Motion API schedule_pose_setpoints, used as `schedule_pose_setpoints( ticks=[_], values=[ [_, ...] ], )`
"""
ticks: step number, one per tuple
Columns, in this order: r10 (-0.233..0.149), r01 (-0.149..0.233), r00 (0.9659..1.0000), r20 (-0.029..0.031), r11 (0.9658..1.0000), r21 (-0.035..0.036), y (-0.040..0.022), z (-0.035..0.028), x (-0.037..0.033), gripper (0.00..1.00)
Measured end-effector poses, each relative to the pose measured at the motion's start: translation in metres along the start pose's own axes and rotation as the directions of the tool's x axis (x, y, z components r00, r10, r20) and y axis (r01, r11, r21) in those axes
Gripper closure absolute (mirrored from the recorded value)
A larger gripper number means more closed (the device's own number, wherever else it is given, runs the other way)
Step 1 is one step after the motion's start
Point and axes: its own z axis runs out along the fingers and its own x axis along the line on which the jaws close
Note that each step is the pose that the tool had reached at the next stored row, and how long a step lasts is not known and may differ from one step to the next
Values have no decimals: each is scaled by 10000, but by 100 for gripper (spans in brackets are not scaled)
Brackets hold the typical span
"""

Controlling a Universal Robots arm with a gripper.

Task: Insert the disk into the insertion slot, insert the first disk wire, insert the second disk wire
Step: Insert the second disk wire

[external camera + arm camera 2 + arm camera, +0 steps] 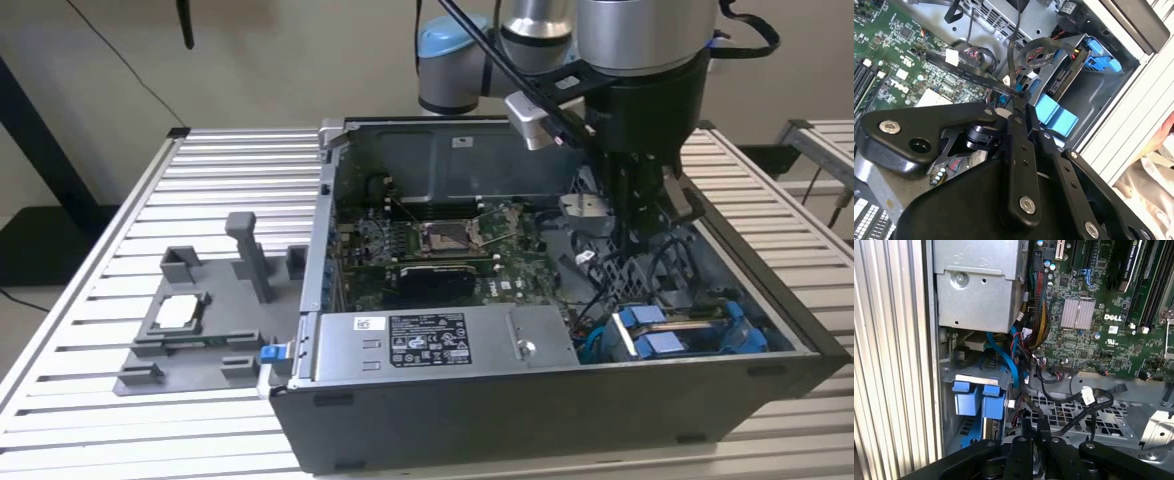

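Observation:
The disk (661, 332) lies in its blue carrier inside the insertion slot (754, 335), the grey cage at the case's front corner on the exterior view's right. Its blue end tabs (976, 397) stick out of the insertion slot (946, 390), and its connector edge (1063, 82) faces the case's inside. My gripper (1018, 96) hangs at about the height of the case's open top, a little behind the disk, its black fingers (1015, 145) pressed together on a thin black wire (1015, 50). That wire (1029, 407) runs up from the gripper (1034, 434) away from the blue tabs.
A silver power-supply box (427, 340) stands beside the bay. The green motherboard (441, 240) lies behind it. Loose black, red and blue cables (1074, 395) cross the perforated case floor. A grey fixture (200, 320) sits on the slatted table (107, 250) at the exterior view's left.

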Motion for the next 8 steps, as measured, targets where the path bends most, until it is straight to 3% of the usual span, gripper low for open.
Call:
schedule_pose_setpoints(
  ticks=[8],
  values=[
    [-2, 2, 10000, -13, 10000, -3, 0, 10, 8, 84]
  ],
)
